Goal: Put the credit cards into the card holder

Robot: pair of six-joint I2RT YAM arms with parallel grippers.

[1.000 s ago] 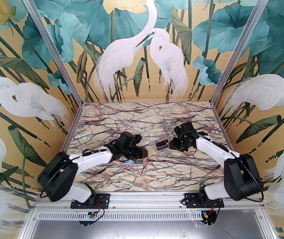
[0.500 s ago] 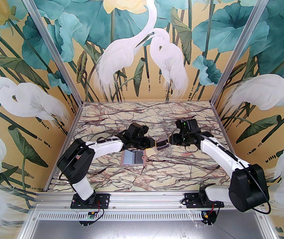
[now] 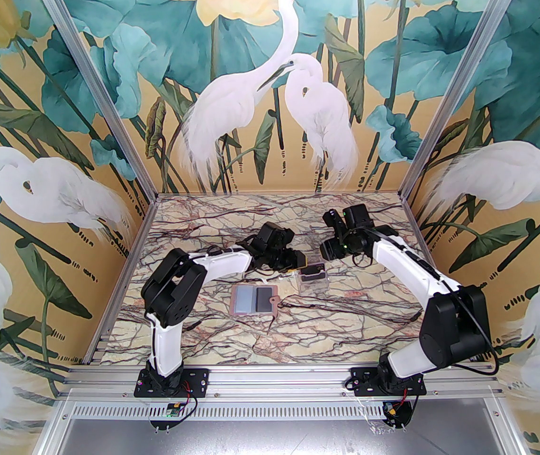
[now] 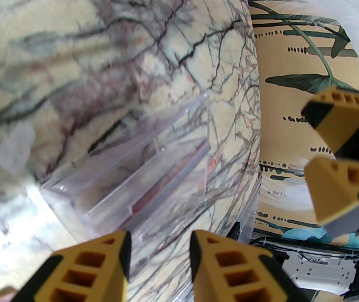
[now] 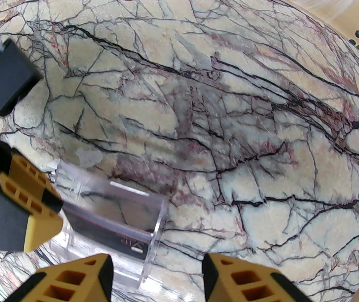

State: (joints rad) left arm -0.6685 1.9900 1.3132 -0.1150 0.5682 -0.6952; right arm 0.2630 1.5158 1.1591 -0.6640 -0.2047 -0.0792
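The walls around carry a painting of white herons and big green leaves. The tabletop [image 3: 203,235] has a marble pattern with dark veins.

One black credit card [image 3: 313,270] with small gold lettering stands tilted inside a clear plastic box [image 3: 315,286], a little right of the middle of the tabletop. The right wrist view shows this card [image 5: 110,228] leaning behind the box's transparent wall. In the left wrist view something reddish lies in the box [image 4: 129,175]; I cannot tell if it is a card.

The card holder [image 3: 254,300] lies open and flat, nearer to the arm bases and to the left of the box, apart from it. One inner sleeve is pale blue-grey, the other looks dark.

The left claw [image 3: 301,264] is just beside the box's left side. Its jaws are released partway, and its own view [image 4: 159,237] shows nothing between them. The right claw [image 3: 328,253] hangs near the box's far right corner, jaws released wide and grasping nothing [image 5: 156,260].
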